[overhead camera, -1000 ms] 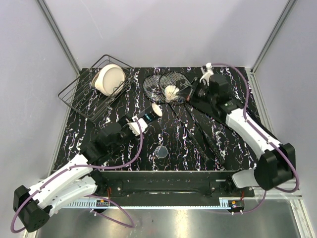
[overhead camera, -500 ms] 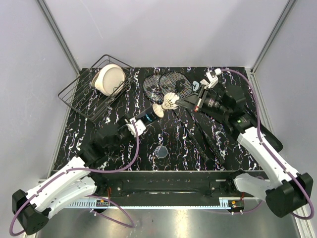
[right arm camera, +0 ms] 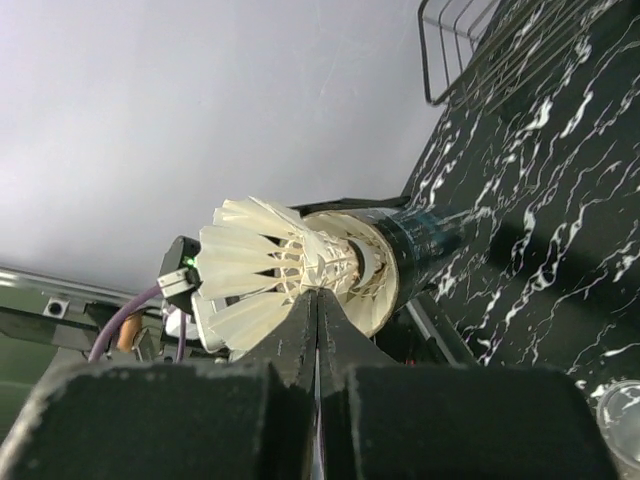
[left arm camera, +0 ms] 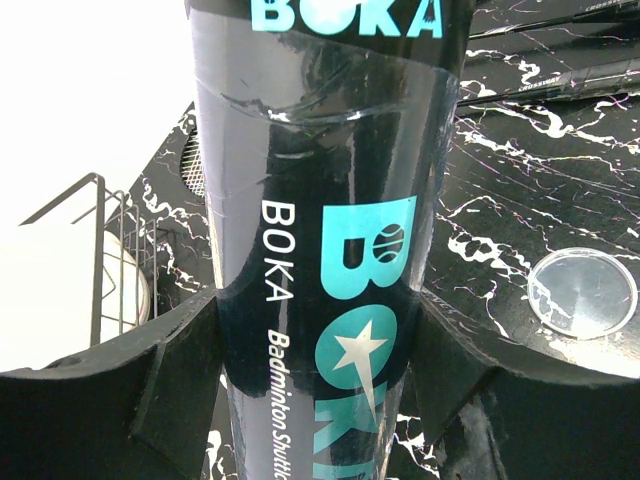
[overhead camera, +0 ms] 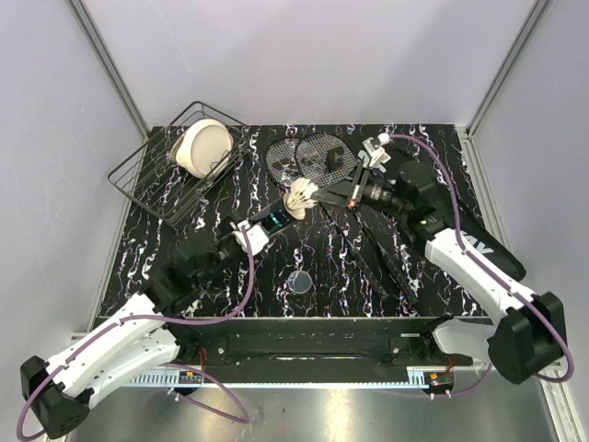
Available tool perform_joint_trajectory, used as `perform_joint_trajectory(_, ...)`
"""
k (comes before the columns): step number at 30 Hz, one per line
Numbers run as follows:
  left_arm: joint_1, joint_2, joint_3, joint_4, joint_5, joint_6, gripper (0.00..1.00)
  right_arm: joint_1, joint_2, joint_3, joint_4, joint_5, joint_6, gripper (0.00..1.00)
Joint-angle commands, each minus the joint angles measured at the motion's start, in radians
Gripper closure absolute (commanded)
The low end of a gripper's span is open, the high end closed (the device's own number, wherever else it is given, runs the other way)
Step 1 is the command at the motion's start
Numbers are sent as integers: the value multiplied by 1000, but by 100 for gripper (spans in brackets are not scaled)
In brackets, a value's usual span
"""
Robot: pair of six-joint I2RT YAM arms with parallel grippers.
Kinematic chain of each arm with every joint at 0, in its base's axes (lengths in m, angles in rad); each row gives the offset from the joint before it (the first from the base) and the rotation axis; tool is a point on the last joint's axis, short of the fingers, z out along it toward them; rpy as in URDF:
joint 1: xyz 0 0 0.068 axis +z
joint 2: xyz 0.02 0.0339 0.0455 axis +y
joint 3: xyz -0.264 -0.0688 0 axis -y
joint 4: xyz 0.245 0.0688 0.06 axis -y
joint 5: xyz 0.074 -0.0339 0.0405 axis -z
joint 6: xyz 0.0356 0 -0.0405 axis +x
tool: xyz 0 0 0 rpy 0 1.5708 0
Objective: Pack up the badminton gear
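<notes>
- Right wrist view: right gripper is pinched nearly closed on the lower edge of a white feather shuttlecock. The cork end points at the open mouth of the shuttle tube and the feathers flare away from it. Cork appears to be at the mouth or just inside; cannot tell which.
- Left wrist view: left gripper is clamped around the black BOKA tube, a finger on each side of the barrel.
- Top view: tube is held tilted over the table, mouth toward the shuttlecock. Two rackets lie beyond, heads side by side. Clear round lid lies on the table, apart from the tube.
- Handling, judged: shuttlecock is very light and its feathers crush easily. Hold it gently, low on the stems, and push straight along the tube axis.
- Tube looks like glossy, thin-walled card, so likely slippery. Grip mid-barrel, firm without denting.
</notes>
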State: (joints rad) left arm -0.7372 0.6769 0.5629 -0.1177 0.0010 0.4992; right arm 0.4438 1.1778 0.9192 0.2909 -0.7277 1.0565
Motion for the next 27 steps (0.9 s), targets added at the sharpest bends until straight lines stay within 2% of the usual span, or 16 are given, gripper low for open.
perform_joint_trajectory(1,-4,-28,6,96,24,13,100,70,52,10,129,-16,42,100)
perform_joint_trajectory(4,-5,-34,5,102,24,12,100,104,88,6,111,-7,7,100)
perform_joint_trajectory(7,-4,-34,3,102,24,13,100,114,103,32,-11,7,-130,77)
perform_joint_trajectory(8,-5,-36,2,102,24,15,100,118,109,46,-104,7,-171,65)
perform_joint_trajectory(9,-7,-39,2,101,22,15,100,118,120,73,-148,8,-244,60)
perform_joint_trajectory(12,-8,-37,0,102,21,16,100,119,150,116,-251,1,-323,45)
perform_joint_trajectory(16,-7,-28,6,102,33,13,100,156,209,202,-346,-9,-387,37)
perform_joint_trajectory(18,-8,-25,5,102,31,13,100,171,221,243,-449,31,-446,34)
perform_joint_trajectory(22,-11,-33,0,101,24,18,100,170,171,250,-539,100,-500,21)
perform_joint_trajectory(27,-11,-33,2,101,24,18,100,167,112,280,-604,158,-536,15)
